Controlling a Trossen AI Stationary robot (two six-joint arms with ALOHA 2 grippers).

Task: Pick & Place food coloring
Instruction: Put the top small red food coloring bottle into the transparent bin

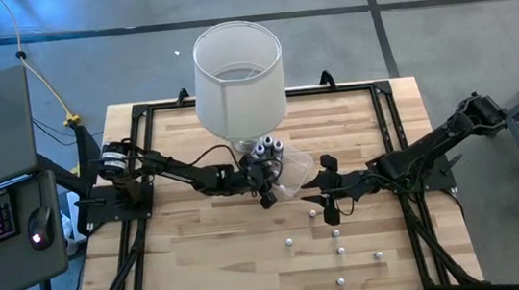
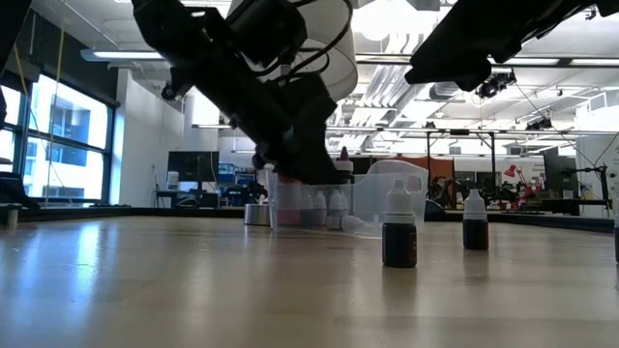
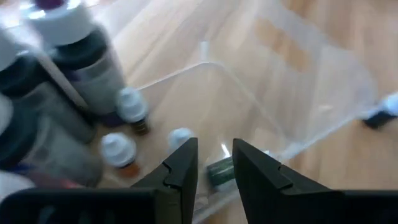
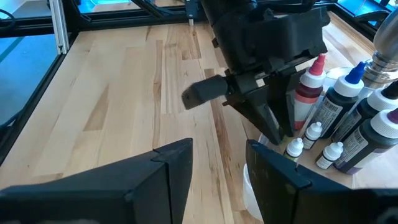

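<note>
Our left gripper (image 3: pixel 214 165), fingers parted over the clear tub (image 3: pixel 298 106), may topple the tiny bottles (image 3: pixel 118 149) when lifting; right gripper (image 4: pixel 217 165) waits open, empty.

Two black jointed arms, blunt wedge-shaped fingers (image 3: pixel 180 168), thin black cables.

Small bottles (image 3: pixel 118 149) stand inside the clear tub (image 3: pixel 298 81).

Pale matt wooden table (image 1: pixel 214 266), clear glossy plastic tub (image 3: pixel 298 93), matt black plastic fingers (image 3: pixel 180 171).
</note>
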